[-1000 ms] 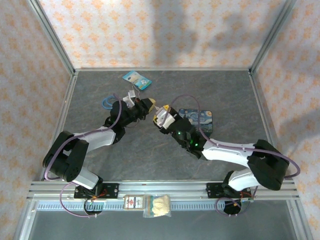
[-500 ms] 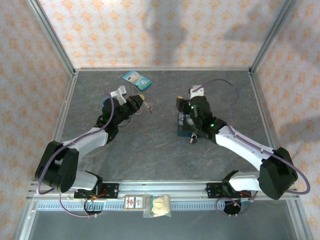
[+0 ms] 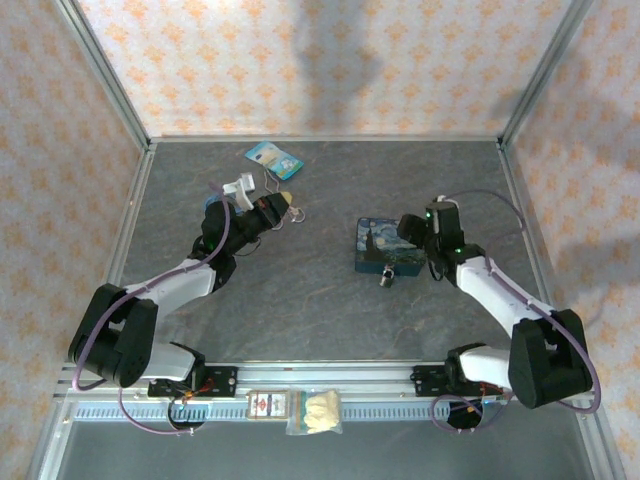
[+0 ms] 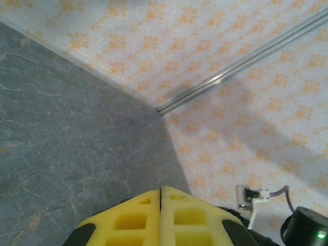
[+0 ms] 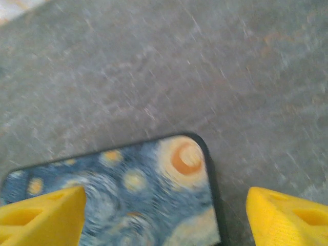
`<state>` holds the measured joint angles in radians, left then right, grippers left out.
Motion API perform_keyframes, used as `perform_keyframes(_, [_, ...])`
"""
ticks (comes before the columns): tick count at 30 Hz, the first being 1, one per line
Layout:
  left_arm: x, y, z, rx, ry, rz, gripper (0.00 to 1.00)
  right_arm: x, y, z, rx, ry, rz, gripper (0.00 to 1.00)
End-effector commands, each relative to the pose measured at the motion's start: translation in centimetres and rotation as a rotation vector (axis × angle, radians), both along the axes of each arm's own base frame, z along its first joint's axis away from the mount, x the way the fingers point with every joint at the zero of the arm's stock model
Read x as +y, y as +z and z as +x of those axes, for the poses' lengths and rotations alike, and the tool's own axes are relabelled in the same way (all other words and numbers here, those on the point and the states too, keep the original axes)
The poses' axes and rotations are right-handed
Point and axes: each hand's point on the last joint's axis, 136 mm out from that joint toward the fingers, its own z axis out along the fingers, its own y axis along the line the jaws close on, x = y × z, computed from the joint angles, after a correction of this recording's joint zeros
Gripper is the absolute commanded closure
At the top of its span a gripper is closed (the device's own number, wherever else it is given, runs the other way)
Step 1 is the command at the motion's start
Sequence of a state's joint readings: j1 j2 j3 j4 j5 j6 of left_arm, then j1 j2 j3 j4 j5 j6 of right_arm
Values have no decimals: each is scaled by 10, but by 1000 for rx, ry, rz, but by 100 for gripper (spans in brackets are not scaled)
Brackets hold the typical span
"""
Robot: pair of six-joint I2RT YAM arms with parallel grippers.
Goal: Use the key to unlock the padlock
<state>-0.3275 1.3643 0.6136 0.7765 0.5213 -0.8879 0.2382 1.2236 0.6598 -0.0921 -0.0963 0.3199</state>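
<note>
Counter (image 3: 320, 320) of grey veined stone, walls (image 3: 300, 70) papered pale with orange sprigs. My right gripper (image 5: 164, 202) hangs spread wide over a corner of the blue tin (image 3: 385, 245). The padlock (image 3: 387, 276) lies just beside the tin's near edge. Well left of the tin, my left gripper (image 4: 160, 190) is pressed together.

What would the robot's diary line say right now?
left gripper shut | right gripper open over blue tin | padlock on table by tin's near edge
</note>
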Motion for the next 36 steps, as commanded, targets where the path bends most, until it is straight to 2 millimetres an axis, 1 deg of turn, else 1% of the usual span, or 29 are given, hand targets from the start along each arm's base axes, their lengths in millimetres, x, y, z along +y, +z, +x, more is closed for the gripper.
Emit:
perform_keyframes(1, [-8,16,-11,-81,-45,-2,100,7,-1,-9,1,29,54,14])
perform_keyframes(5, [-10,13,-13,-75,-49,-3,100,11,-14,-14,28,54,64,13])
perform_keyframes(9, [-12,17,-16,-100,-61,-21,100,18,-28,-18,51,86,90,13])
perform_keyframes(12, [-18,28,-23,-159,-104,-45,100,36,-30,-16,55,158,161,14])
perform_keyframes(15, [-25,45,-35,-256,-176,-62,100,53,-30,-8,45,192,234,15])
perform_keyframes(17, [-29,53,-45,-313,-228,-61,100,69,-29,-3,22,224,269,15])
perform_keyframes(20, [-31,57,-58,-361,-272,-61,100,95,-27,7,6,279,242,15])
perform_keyframes(23, [-31,57,-63,-369,-282,-47,100,117,-26,19,3,315,248,16])
perform_keyframes(28, [-29,51,-64,-354,-264,-14,100,148,-17,37,-19,363,271,17])
perform_keyframes(31, [-27,49,-62,-346,-250,-11,100,170,-9,43,-29,410,300,17])
perform_keyframes(32, [-27,48,-61,-342,-245,-12,100,174,-5,45,-36,424,306,14])
perform_keyframes(33, [-27,48,-61,-340,-245,-14,100,176,1,46,-47,435,307,8])
perform_keyframes(34, [-28,48,-60,-339,-247,-20,100,175,10,47,-70,442,296,5])
perform_keyframes(36, [-28,49,-59,-341,-247,-31,100,170,29,46,-122,456,258,4])
